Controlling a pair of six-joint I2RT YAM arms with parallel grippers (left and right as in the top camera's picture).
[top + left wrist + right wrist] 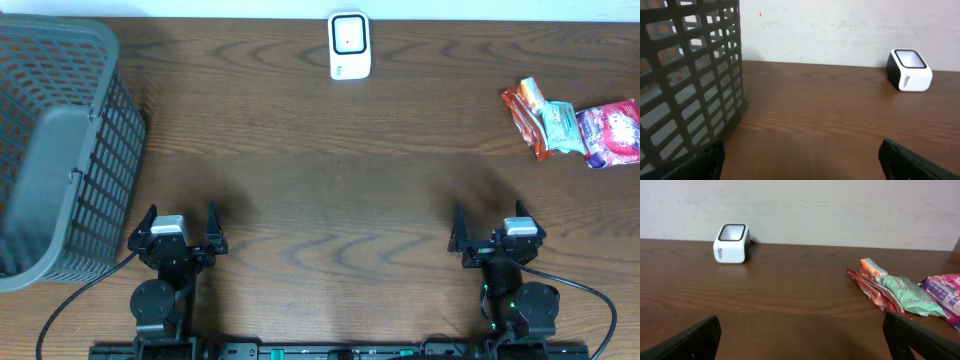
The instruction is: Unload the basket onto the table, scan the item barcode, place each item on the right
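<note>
A white barcode scanner (349,45) stands at the far middle of the table; it shows in the left wrist view (910,70) and the right wrist view (732,243). Four snack packets lie at the far right: a red one (527,115), an orange-and-white one, a green one (562,127) and a purple one (615,132). In the right wrist view the red packet (872,282), the orange-and-white packet, the green packet (912,296) and the purple packet (945,294) lie ahead to the right. My left gripper (181,215) and right gripper (488,215) sit near the front edge, both open and empty.
A large grey lattice basket (60,150) fills the left side of the table, close to my left gripper and looming in the left wrist view (685,75). Bare dark wood lies between the grippers, the scanner and the packets. A pale wall stands behind the table.
</note>
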